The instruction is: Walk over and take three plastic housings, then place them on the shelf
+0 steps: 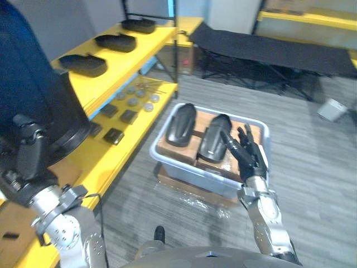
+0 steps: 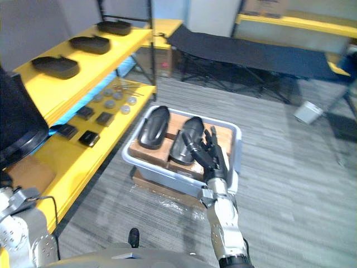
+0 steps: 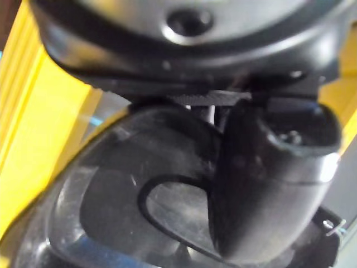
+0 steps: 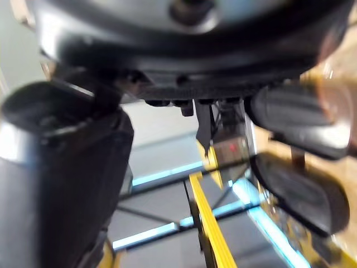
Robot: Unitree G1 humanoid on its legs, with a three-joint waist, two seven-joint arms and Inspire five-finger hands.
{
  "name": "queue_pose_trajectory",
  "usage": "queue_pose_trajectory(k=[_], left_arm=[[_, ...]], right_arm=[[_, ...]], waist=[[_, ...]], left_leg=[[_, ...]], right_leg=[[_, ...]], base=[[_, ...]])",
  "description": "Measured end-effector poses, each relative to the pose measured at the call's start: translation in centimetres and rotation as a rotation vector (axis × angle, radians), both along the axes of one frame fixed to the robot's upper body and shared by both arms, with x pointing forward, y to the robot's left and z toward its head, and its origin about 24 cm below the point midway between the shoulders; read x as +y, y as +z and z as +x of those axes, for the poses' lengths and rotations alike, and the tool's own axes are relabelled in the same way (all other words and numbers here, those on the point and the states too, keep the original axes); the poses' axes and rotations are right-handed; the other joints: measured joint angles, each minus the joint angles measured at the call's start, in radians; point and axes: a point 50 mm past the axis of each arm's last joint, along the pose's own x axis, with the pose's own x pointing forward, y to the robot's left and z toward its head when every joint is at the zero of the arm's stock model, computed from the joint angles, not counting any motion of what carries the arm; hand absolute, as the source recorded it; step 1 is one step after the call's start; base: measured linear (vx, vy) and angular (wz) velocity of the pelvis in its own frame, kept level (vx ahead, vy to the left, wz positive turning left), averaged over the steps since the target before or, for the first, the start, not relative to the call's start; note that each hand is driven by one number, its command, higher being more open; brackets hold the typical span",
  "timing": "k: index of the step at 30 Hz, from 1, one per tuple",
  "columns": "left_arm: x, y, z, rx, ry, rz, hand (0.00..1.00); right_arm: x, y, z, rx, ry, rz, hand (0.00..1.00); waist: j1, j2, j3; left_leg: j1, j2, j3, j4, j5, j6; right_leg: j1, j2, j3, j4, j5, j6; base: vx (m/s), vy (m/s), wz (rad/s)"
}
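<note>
Two black plastic housings lie side by side in a grey bin point(image 1: 187, 169) on the floor, resting on brown blocks: the left housing point(image 1: 181, 124) and the right housing point(image 1: 213, 137). The right hand point(image 1: 248, 153) hangs over the right housing with its fingers point(image 1: 231, 144) straight and spread, holding nothing. Whether the fingertips touch the shell, I cannot tell. Another one, the held housing point(image 3: 100, 223), is in the left hand point(image 3: 262, 190), whose thumb is curled over its edge. On the top board of the yellow shelf point(image 1: 120, 66), near the bin, three more housings point(image 1: 83, 64) lie in a row.

The step in hand seems to be the taking of the right housing. The shell looks smooth and rounded, so I think the hand should come down across its narrow width, thumb on one side and fingers on the other, and close only when both sides are reached. The lift should go straight up, so that the left housing and the bin wall are not pushed.
</note>
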Motion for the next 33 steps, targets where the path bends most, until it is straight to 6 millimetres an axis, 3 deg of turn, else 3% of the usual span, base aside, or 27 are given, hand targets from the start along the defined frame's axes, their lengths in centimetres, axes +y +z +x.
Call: queue_pose_trajectory(k=[3,6,7,9,12,14,15,16,17,19,22,25,30,33], left_arm=[[0.6,-0.8,-1.5,0.038,0.012,-0.024,0.00],[0.4,-1.1,-1.7,0.040,-0.037,-0.030,0.00],[0.1,-1.0,-1.3,0.031,-0.083,-0.020,0.00],[-0.3,-0.8,-0.7,0.009,-0.165,-0.003,0.00],[-0.5,-0.9,-0.8,0.015,-0.209,0.015,0.00],[-0.6,-0.9,-0.7,0.001,-0.232,0.006,0.00],[-0.8,-0.9,-0.5,-0.012,-0.259,0.007,0.00],[-0.9,-0.8,-0.4,-0.015,-0.276,0.012,0.00],[-1.4,-0.8,0.2,-0.027,-0.336,0.026,0.00],[-2.4,-1.0,1.5,-0.046,-0.426,0.025,0.00],[-3.3,-1.8,2.2,-0.030,-0.480,-0.009,0.00],[-3.2,-2.4,2.2,-0.002,-0.481,-0.018,0.00],[-3.4,-2.3,2.6,0.012,-0.511,-0.012,0.00],[-3.7,-2.4,3.1,0.020,-0.524,-0.034,0.00]], right_arm=[[2.2,1.2,1.5,-0.049,0.100,-0.006,1.00],[3.7,2.5,2.6,-0.105,0.129,-0.038,1.00],[3.6,2.7,2.7,-0.108,0.104,-0.033,1.00],[2.8,2.8,2.7,-0.104,0.043,-0.029,1.00],[1.2,2.6,2.2,-0.096,-0.013,-0.029,1.00],[0.0,2.4,1.8,-0.092,-0.056,-0.030,1.00],[-1.0,2.4,1.4,-0.092,-0.092,-0.032,1.00],[-1.7,2.4,1.2,-0.093,-0.111,-0.035,1.00],[-3.8,2.3,0.3,-0.090,-0.180,-0.048,1.00],[-6.2,2.3,-0.9,-0.085,-0.263,-0.080,1.00],[-7.6,2.6,-1.3,-0.099,-0.271,-0.128,1.00],[-6.8,3.0,-1.1,-0.141,-0.231,-0.172,1.00],[-5.5,3.1,-1.1,-0.180,-0.284,-0.184,1.00],[-4.9,3.2,-0.9,-0.183,-0.276,-0.193,1.00]], waist=[[0.054,-0.021,-0.008],[0.061,-0.028,-0.009],[0.050,-0.027,-0.006],[0.025,-0.043,-0.003],[0.034,-0.040,0.006],[0.025,-0.037,0.011],[0.005,-0.023,0.026],[-0.010,-0.029,0.028],[-0.042,-0.019,0.052],[-0.062,0.002,0.077],[-0.061,0.038,0.098],[-0.057,0.048,0.101],[-0.066,0.025,0.111],[-0.068,0.008,0.150]], left_leg=[[-0.005,-0.018,-0.044,0.000,0.001,0.001],[-0.029,-0.040,-0.129,-0.001,0.007,0.006],[-0.042,-0.053,-0.180,-0.004,0.015,0.007],[-0.063,-0.081,-0.251,-0.002,0.036,0.010],[-0.071,-0.086,-0.291,0.000,0.051,0.001],[-0.084,-0.081,-0.294,0.000,0.067,0.012],[-0.102,-0.068,-0.228,-0.003,0.068,0.027],[-0.106,-0.058,-0.174,0.000,0.070,0.044],[-0.127,-0.033,-0.012,0.022,0.065,0.090],[-0.146,-0.009,0.134,0.059,0.055,0.102],[-0.140,-0.013,0.177,0.065,0.046,0.087],[-0.135,0.000,0.218,0.084,0.056,0.076],[-0.136,0.003,0.241,0.107,0.081,0.072],[-0.157,0.001,0.254,0.192,0.036,0.072]], right_leg=[[0.025,-0.007,-0.046,-0.002,-0.013,0.007],[0.022,-0.016,-0.071,0.066,-0.064,-0.010],[0.013,-0.014,-0.007,0.105,-0.106,-0.035],[0.007,-0.012,0.055,0.146,-0.177,-0.020],[0.000,-0.005,0.029,0.201,-0.211,-0.024],[0.006,0.004,0.000,0.210,-0.217,-0.022],[0.022,0.006,-0.042,0.219,-0.221,-0.018],[0.031,0.007,-0.067,0.220,-0.218,-0.012],[0.053,0.006,-0.122,0.221,-0.215,-0.007],[0.080,0.001,-0.153,0.225,-0.235,0.010],[0.073,-0.014,-0.124,0.268,-0.284,-0.009],[0.056,-0.026,-0.087,0.303,-0.295,-0.004],[0.033,-0.044,-0.051,0.343,-0.310,0.007],[0.012,-0.078,-0.030,0.421,-0.350,0.010]], base=[[0.03,-0.039,0.57],[0.00,-0.022,0.86],[-0.03,-0.004,1.22],[-0.03,-0.049,1.30],[-0.05,-0.096,0.57],[-0.08,-0.109,0.55],[-0.07,-0.077,0.81],[-0.07,-0.044,1.40],[-0.06,-0.011,1.30],[-0.05,0.015,1.22],[-0.06,0.017,0.40],[-0.02,-0.010,-0.22],[0.03,-0.035,-0.17],[-0.01,-0.009,-0.11]])
